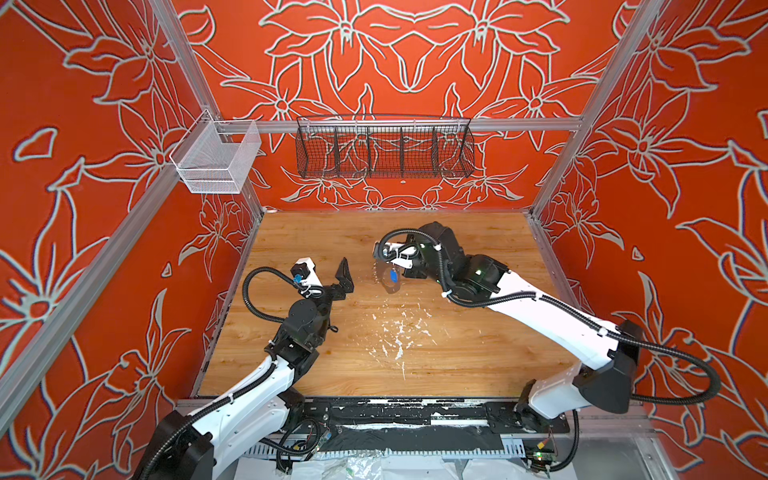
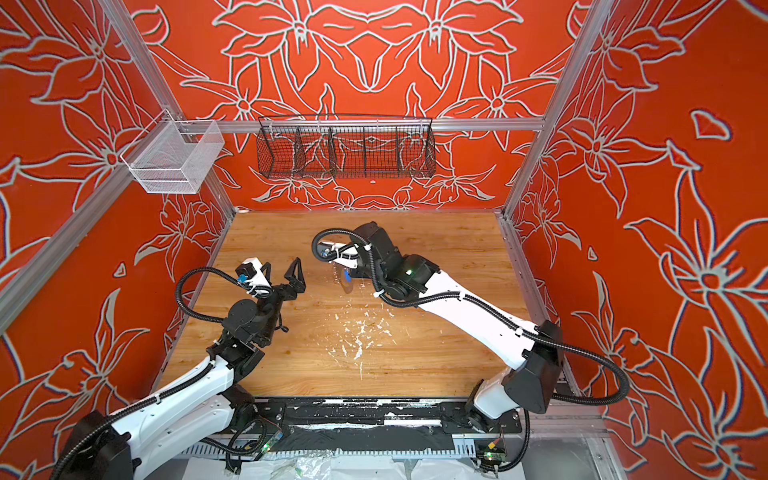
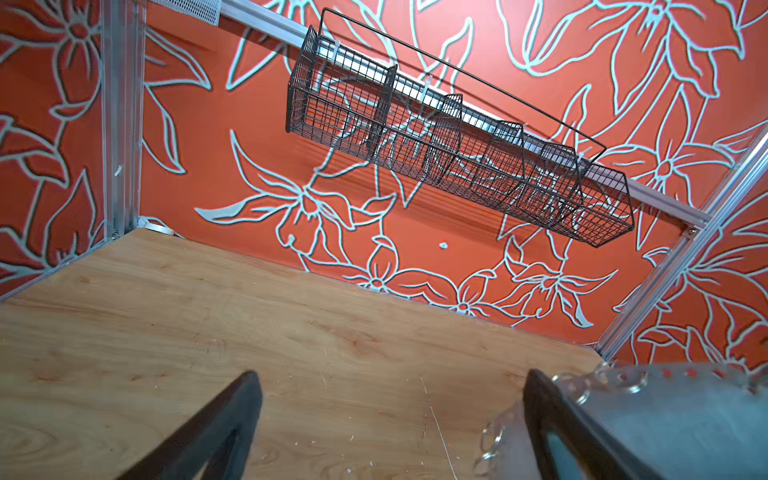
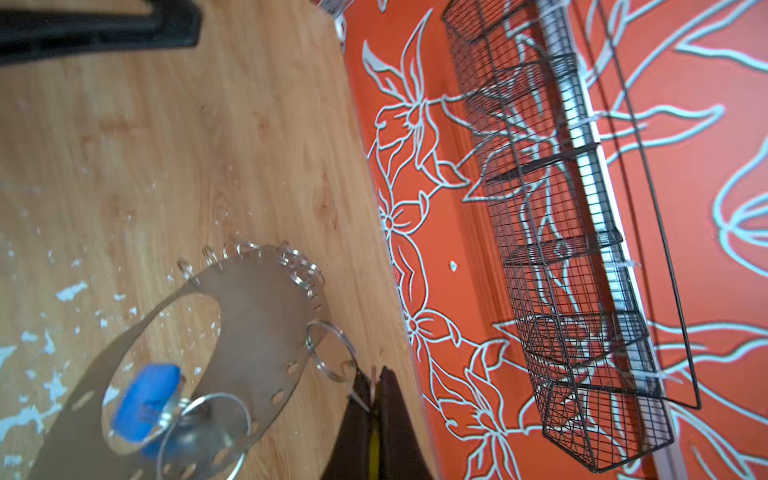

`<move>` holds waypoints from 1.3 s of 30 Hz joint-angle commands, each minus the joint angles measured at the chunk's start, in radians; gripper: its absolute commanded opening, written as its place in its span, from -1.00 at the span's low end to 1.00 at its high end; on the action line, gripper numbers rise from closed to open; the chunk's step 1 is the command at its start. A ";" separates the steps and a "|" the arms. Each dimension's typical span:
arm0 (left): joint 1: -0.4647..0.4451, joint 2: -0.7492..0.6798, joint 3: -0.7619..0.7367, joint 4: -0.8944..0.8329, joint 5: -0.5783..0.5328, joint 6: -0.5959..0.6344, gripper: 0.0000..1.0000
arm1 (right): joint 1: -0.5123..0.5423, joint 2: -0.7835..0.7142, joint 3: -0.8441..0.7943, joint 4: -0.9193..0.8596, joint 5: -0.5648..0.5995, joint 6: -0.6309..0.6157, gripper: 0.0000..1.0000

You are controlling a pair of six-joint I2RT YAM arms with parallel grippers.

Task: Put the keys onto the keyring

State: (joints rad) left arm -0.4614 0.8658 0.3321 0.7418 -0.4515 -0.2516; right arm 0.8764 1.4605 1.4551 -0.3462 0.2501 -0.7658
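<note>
**Keyring aloft beside an open pincer**

Scratches (image 1: 397,332) of white mark the desk (image 1: 478,365) nearest the arm bases. Beyond them the left pincer (image 1: 348,277) stands wide and holds nothing. Just beside it, off the desk, hangs the keyring (image 4: 257,316), with the blue-tagged key (image 4: 145,401) on one of its split rings. The right pincer (image 4: 376,388) is closed; a yellow strip shows between its fingers, touching the keyring's edge. Farthest back hangs a black wire basket (image 1: 384,147).
</note>
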 commanded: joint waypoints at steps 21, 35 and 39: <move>0.026 -0.010 0.005 -0.010 -0.001 -0.050 0.94 | -0.191 0.066 0.096 -0.201 -0.123 0.939 -1.00; 0.038 -0.001 0.008 -0.015 -0.008 -0.060 0.94 | -0.192 0.164 0.035 -0.069 -0.274 0.981 -1.00; 0.041 0.005 0.011 -0.014 -0.011 -0.063 0.94 | -0.192 0.192 0.043 -0.065 -0.246 0.938 -1.00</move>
State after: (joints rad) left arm -0.4305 0.8680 0.3321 0.7189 -0.4511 -0.2935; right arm 0.6846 1.6363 1.4998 -0.4557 0.0067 0.1837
